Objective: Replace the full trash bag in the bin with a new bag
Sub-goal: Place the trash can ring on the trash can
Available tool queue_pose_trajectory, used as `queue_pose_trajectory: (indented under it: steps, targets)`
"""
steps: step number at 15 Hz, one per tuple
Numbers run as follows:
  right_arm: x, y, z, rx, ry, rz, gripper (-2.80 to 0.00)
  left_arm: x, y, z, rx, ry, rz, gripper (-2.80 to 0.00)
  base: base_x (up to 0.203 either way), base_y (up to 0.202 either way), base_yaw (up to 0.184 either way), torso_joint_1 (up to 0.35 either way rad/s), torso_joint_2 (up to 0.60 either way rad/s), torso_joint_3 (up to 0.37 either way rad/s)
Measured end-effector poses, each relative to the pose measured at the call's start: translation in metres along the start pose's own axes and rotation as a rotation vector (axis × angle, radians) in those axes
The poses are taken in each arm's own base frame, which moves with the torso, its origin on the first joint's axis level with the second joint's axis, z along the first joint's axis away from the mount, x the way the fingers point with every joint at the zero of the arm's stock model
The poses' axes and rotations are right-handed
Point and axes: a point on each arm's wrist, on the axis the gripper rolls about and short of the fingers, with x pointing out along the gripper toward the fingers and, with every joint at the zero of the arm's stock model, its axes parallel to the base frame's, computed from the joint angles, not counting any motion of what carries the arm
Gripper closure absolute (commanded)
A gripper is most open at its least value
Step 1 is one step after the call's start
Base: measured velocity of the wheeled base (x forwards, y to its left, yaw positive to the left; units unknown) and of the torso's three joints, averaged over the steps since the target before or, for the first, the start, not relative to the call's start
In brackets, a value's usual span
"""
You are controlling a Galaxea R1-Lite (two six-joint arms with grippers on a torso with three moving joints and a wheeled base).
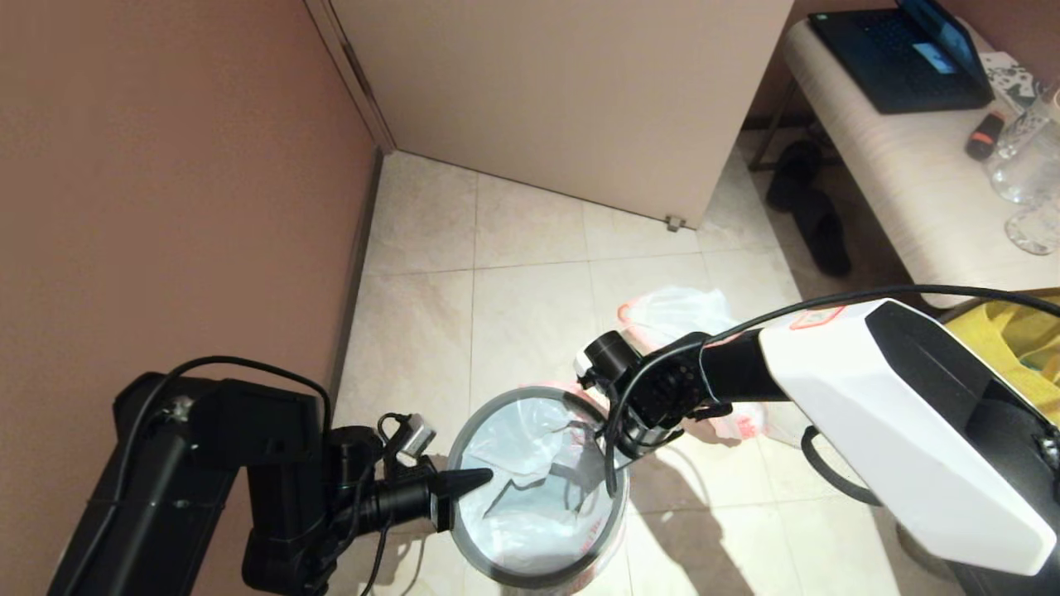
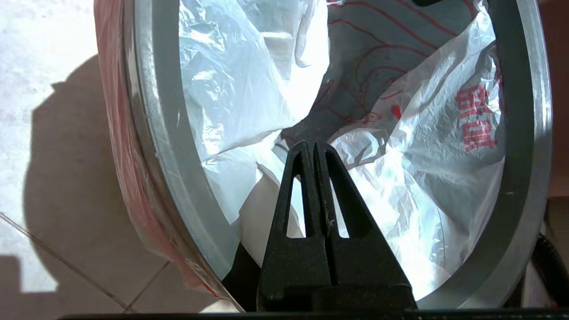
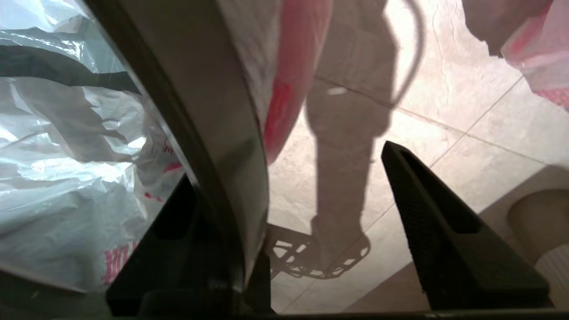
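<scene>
The bin (image 1: 617, 517) stands on the floor tiles, its grey hoop (image 1: 497, 411) resting round the mouth. The new bag (image 1: 530, 463) lines it; red print (image 2: 475, 118) shows inside and the pink band (image 2: 115, 133) hangs over the outside. My left gripper (image 1: 484, 478) is shut with nothing in it, its tip (image 2: 314, 144) just over the near-left rim. My right gripper (image 1: 617, 443) is open astride the far-right rim (image 3: 213, 111), one finger inside the bin, the other finger (image 3: 444, 222) outside, touching nothing. The full trash bag (image 1: 675, 310) lies on the floor behind the right arm.
A brown wall (image 1: 166, 182) runs close on the left and a door (image 1: 563, 91) stands ahead. At the right are a bench (image 1: 894, 165) with a laptop (image 1: 903, 54) and glasses, dark slippers (image 1: 816, 215) beneath it, and a yellow tote (image 1: 1019, 331).
</scene>
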Motion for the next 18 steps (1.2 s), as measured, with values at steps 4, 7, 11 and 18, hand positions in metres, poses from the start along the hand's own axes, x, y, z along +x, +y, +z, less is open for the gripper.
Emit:
queue_pose_trajectory:
  steps: [4, 7, 11, 18]
  targets:
    - [-0.021, -0.008, -0.006, 0.022, 0.003, -0.004, -2.8, -0.003, -0.005, 0.016, 0.035, -0.027, -0.007, 0.0, 0.0, 0.0, 0.0, 0.0, 0.0, 0.0]
    - [-0.037, -0.013, -0.006, 0.027, -0.015, 0.002, -2.8, -0.004, -0.011, 0.034, 0.067, -0.059, -0.018, 0.0, 0.0, 0.0, 0.0, 0.0, 0.0, 0.0]
    - [-0.058, -0.017, -0.004, 0.037, -0.052, 0.011, -2.8, -0.007, -0.014, 0.047, 0.084, -0.088, -0.019, 0.0, 0.0, 0.0, 0.0, 0.0, 0.0, 0.0]
    - [-0.072, -0.021, -0.013, 0.076, -0.05, 0.033, 0.0, -0.006, -0.013, 0.045, 0.082, -0.086, -0.022, 0.0, 0.0, 0.0, 0.0, 0.0, 0.0, 0.0]
